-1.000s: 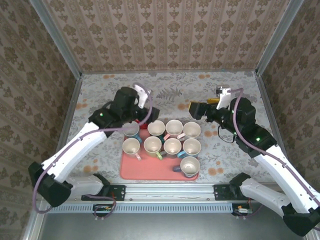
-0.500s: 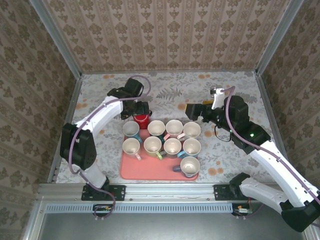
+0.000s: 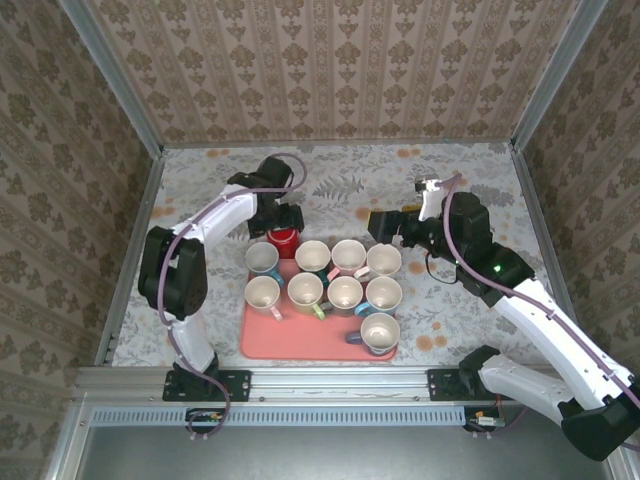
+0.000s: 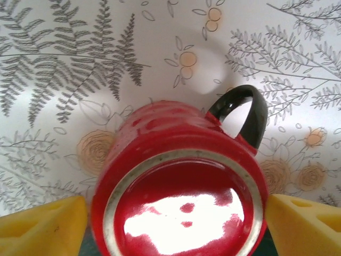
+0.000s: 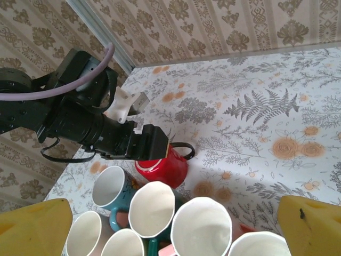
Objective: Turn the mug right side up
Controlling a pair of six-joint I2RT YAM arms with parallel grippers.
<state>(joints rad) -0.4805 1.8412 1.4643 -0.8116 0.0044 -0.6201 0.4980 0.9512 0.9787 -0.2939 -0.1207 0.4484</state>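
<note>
A red mug (image 3: 283, 240) with a black handle (image 4: 242, 109) rests on the tablecloth just behind the tray's back left corner. Its base (image 4: 184, 208) with a pale ring faces my left gripper (image 4: 176, 213), so its mouth is turned away toward the cloth. The left gripper (image 3: 281, 218) is open, with a yellow fingertip (image 4: 45, 224) close on each side of the mug's base. From the right wrist, the same mug (image 5: 162, 168) sits under the black left gripper (image 5: 154, 143). My right gripper (image 3: 378, 225) hovers open over the tray's back right, holding nothing.
A red tray (image 3: 300, 350) near the front holds several upright mugs, the nearest to the red one being a blue mug (image 3: 263, 259) and a white-mouthed one (image 5: 152, 209). The cage walls rise at the back and both sides.
My left arm came down toward the table behind the tray's left side. The red mug came into view there, and the left jaws stand wider. The right gripper edged left.
</note>
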